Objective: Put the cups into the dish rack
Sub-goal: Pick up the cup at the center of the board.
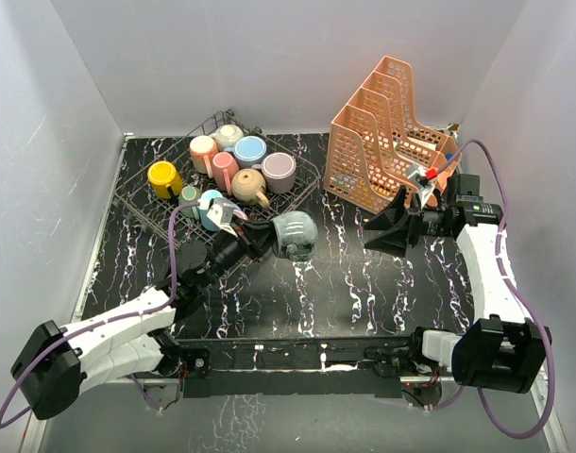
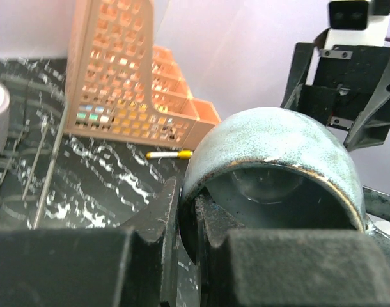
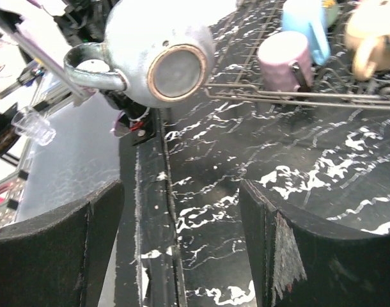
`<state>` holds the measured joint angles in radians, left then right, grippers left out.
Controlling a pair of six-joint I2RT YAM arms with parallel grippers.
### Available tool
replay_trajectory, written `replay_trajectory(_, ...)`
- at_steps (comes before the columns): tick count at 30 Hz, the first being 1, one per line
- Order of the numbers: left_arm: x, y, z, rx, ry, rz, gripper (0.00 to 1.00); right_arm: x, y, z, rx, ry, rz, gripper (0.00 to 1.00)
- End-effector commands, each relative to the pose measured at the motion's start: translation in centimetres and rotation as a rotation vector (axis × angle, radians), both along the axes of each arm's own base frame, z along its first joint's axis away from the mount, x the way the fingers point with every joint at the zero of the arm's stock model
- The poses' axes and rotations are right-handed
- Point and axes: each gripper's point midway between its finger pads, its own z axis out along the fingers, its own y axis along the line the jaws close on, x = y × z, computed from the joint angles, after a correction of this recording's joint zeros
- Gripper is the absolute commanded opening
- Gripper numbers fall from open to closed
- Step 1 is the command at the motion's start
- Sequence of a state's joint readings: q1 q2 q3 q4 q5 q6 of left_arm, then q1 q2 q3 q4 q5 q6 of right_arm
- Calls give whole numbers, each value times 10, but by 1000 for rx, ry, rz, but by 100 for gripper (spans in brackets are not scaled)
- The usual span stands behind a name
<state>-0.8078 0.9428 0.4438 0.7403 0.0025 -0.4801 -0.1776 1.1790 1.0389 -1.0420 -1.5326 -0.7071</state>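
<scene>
The grey-green cup (image 1: 297, 236) sits near the middle of the overhead view, just past the lower right edge of the dish rack (image 1: 140, 202), tipped on its side. The left gripper (image 1: 266, 236) reaches it from the lower left, and its jaws are pinched tight on the cup's rim. In the left wrist view one finger (image 2: 162, 214) lies against the outside of the wall and the other sits inside the mouth. In the right wrist view the cup (image 3: 160, 45) fills the upper left, its round base facing the camera and its handle pointing left.

Nine other cups (image 1: 250, 149) are in the rack in the upper left of the overhead view, among them yellow, pink, cream, blue, lilac, tan and teal ones.

The right gripper (image 1: 392, 226) hangs right of centre, beside the orange organizer (image 1: 387, 132). Its jaws stand wide apart with nothing between them, only the black marbled table (image 3: 201, 211) showing in the gap.
</scene>
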Motion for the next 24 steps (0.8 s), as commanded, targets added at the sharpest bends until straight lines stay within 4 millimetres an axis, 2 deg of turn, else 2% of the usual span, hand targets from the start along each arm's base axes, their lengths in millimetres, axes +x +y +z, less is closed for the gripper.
replay_trajectory(1, -12, 1, 105, -214, -373, -32, 0, -24, 20, 37, 18, -107, 104, 75)
replay_trajectory(4, -8, -2, 119, -180, -478, -11, 0, -29, 26, 40, -24, -138, 114, 77)
replay_trajectory(7, -1, 0, 136, -166, -575, 42, 0, -28, 31, 37, -67, -90, 60, 77)
replay_trajectory(12, 10, 3, 158, -147, -685, 125, 0, -39, 46, 50, -33, -88, 55, 79)
replay_trajectory(18, 18, 2, 187, -170, -804, 192, 0, -41, 64, 57, 24, 69, 34, 79)
replay_trajectory(24, 20, 0, 225, -198, -947, 253, 0, -36, 82, 69, 70, 210, 27, 78)
